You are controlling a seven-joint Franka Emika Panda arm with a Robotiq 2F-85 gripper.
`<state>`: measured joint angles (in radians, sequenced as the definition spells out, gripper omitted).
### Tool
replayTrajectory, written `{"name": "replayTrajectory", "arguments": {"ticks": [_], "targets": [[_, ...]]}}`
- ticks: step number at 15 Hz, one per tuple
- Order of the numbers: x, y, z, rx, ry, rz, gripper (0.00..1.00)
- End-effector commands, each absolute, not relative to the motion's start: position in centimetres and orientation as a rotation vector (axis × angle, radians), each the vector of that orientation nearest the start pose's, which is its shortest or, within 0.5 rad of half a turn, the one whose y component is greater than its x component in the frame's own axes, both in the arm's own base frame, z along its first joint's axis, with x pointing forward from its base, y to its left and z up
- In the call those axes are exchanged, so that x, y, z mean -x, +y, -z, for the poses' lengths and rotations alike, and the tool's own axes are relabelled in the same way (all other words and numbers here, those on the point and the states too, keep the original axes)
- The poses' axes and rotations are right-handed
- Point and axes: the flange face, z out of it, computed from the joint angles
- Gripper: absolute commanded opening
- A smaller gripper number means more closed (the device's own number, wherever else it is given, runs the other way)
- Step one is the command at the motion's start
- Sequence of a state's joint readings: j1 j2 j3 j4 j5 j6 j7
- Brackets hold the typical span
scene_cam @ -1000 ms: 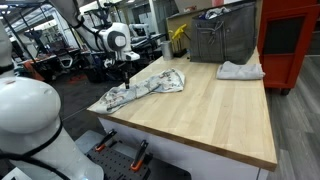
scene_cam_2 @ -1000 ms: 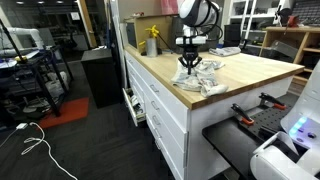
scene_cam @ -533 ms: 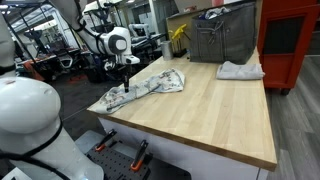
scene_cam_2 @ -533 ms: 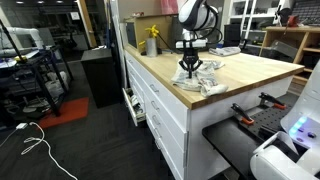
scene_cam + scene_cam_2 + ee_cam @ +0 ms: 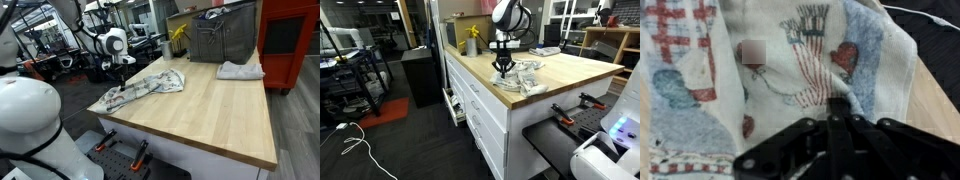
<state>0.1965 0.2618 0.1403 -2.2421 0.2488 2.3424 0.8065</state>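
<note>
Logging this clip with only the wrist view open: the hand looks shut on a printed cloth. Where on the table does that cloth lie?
Observer: The cloth lies crumpled by a corner of the wooden table; the hand pinches the end nearest that corner.
Operator: Any other fabric up there?
Observer: Yes, a pale cloth lies apart on the far side, next to a grey fabric bag.
Operator: Anything else near the bag?
Observer: A yellow object stands beside it.
</note>
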Motion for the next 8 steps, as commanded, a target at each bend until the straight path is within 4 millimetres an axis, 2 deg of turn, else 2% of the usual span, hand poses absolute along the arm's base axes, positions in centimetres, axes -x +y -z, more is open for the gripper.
{"name": "replayTrajectory", "arguments": {"ticks": [1, 8], "targets": [[-50.4, 19.6, -22.4, 2.863, 0.923, -0.39, 0.0], [-52.1, 21.8, -23.2, 2.814, 0.908, -0.391, 0.0]]}}
